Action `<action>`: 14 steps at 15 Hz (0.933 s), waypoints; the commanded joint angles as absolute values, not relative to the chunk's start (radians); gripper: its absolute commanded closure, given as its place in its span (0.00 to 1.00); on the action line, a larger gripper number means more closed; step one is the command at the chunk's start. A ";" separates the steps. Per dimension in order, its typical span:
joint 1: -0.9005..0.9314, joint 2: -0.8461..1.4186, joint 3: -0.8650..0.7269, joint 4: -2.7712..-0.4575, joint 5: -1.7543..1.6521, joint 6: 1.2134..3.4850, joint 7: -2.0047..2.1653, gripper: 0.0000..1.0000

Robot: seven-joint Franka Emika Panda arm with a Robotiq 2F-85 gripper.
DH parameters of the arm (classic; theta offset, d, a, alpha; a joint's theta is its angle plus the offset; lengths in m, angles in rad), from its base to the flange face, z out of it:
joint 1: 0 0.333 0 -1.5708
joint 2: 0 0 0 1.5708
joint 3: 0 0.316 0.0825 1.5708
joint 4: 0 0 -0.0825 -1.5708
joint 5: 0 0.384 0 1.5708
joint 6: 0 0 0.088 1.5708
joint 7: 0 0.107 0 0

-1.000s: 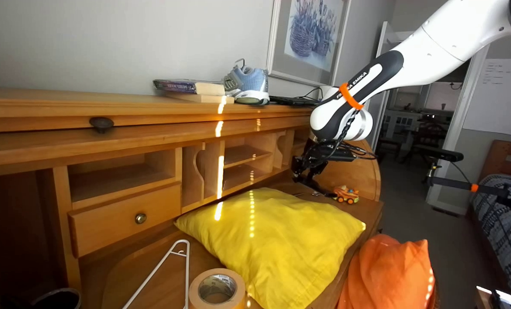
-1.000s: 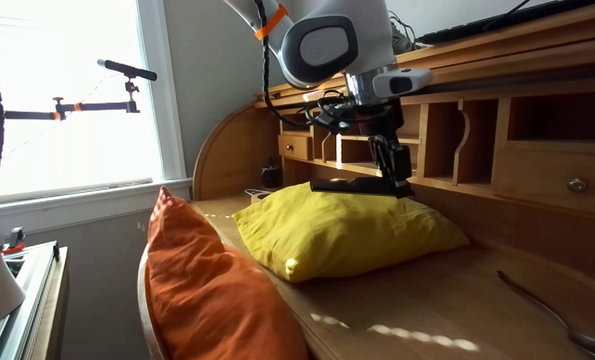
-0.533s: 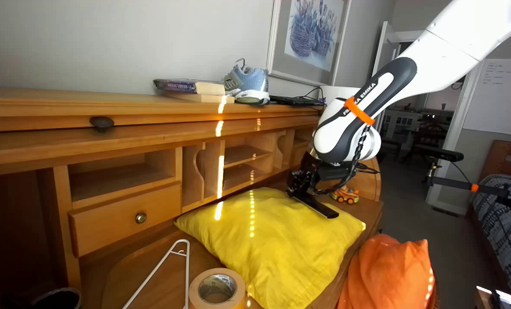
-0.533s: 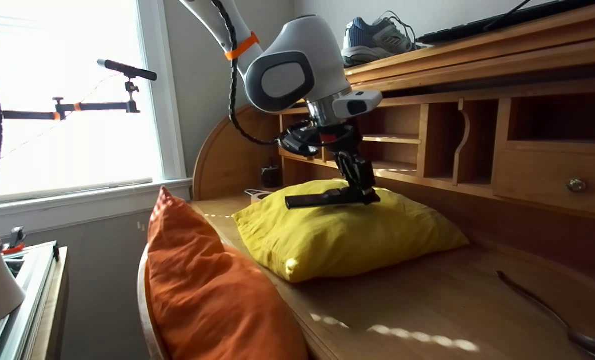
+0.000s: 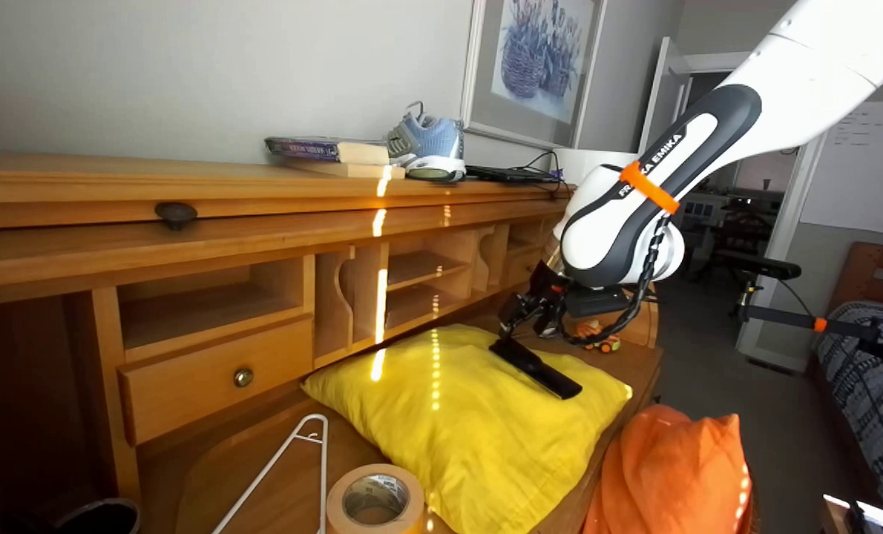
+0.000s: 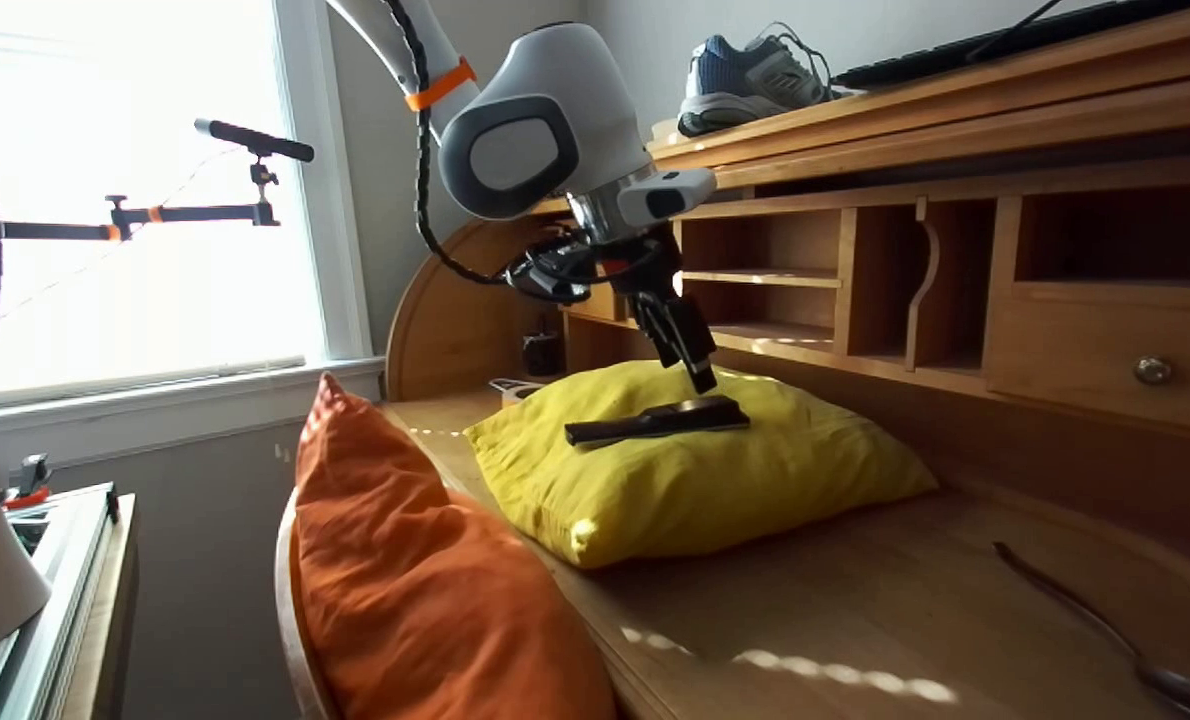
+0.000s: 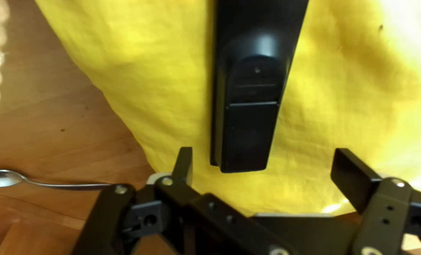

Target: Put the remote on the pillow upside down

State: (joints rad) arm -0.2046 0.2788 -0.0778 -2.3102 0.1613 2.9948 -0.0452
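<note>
The black remote (image 7: 253, 131) lies flat on the yellow pillow (image 7: 154, 78), its battery-cover side facing up. In both exterior views the remote (image 5: 536, 369) rests across the top of the pillow (image 5: 471, 423). My gripper (image 7: 263, 149) is open, its fingers wide apart either side of the remote's near end and touching neither edge. In an exterior view the gripper (image 6: 693, 378) hangs just above that end of the remote (image 6: 655, 424). The underside of the remote is hidden against the cloth.
An orange cushion (image 5: 668, 475) sits beside the desk's front edge. A tape roll (image 5: 375, 498), a white hanger (image 5: 278, 460) and a toy car (image 5: 597, 337) are on the desk. A spoon (image 6: 1075, 620) lies there too. Cubbyholes (image 6: 785, 300) rise behind the pillow.
The remote came down with my gripper onto the pillow and was let go. The jaws have opened, and the gripper now stands a little above the remote, apart from it.
</note>
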 commanded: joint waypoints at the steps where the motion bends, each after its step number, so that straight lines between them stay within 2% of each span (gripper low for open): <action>1: -0.163 0.148 -0.148 -2.404 0.087 2.821 0.017 0.00; 4: -0.132 0.096 -0.222 -2.403 -0.081 2.610 0.149 0.00; 8: -0.153 0.040 -0.184 -2.399 -0.027 2.407 0.102 0.00; 14: -0.157 0.053 -0.160 -2.439 0.020 2.387 0.044 0.00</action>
State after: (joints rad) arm -0.1539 0.0565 -0.1648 -2.4037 -0.0152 2.3918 0.0892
